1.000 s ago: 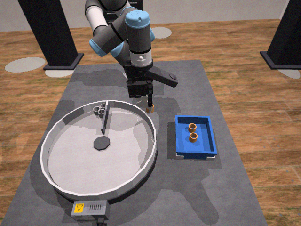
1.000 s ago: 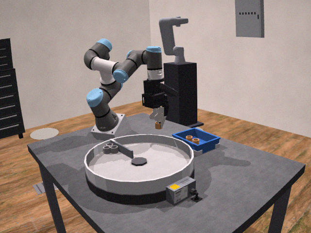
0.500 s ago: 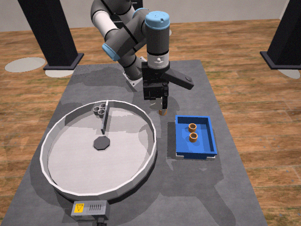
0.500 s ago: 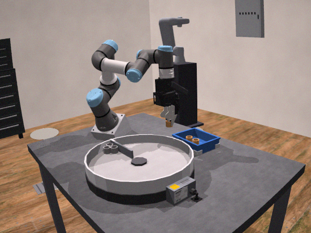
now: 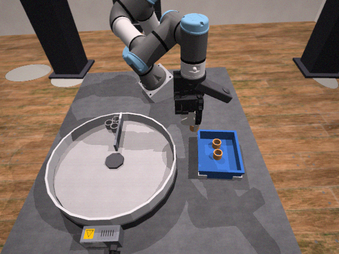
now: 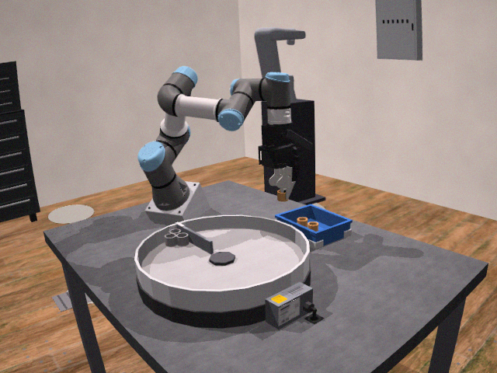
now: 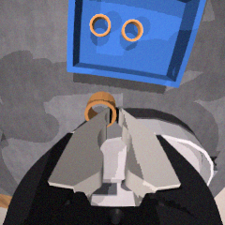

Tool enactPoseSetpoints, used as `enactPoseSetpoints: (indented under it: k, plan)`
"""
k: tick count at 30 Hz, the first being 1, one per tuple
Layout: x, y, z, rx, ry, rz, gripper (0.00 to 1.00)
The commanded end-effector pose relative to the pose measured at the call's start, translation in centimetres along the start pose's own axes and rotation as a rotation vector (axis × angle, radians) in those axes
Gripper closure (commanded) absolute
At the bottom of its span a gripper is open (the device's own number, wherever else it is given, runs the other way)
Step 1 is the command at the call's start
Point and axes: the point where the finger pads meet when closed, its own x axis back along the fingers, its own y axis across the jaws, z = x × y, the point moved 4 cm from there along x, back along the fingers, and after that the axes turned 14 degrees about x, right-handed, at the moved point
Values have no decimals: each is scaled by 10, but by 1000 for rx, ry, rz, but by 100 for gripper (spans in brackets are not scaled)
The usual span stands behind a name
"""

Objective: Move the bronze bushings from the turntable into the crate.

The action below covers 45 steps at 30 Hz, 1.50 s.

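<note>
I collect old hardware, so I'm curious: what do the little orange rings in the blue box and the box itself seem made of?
Rings: likely bronze, smooth, by their orange-brown colour. Box: perhaps plastic, matte, given its even blue.

The arm [image 5: 193,46] [image 6: 278,92] has dark grey tubes, white sections, light-blue caps and black rings.

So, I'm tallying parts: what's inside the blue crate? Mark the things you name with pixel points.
Two bronze bushings [image 5: 216,156] [image 6: 313,227] [image 7: 132,39] stand apart in the crate [image 5: 220,173] [image 6: 327,237] [image 7: 124,79]. In the top view, its near wall hides a strip of floor.
</note>
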Motion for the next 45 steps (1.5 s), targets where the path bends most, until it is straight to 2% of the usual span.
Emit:
enactPoseSetpoints:
  k: [1,23,45]
  plan:
    - [3,9,10,-11,-4,4,100]
    - [3,22,33,-11,-3,4,100]
    - [3,27,41,-12,-3,4,100]
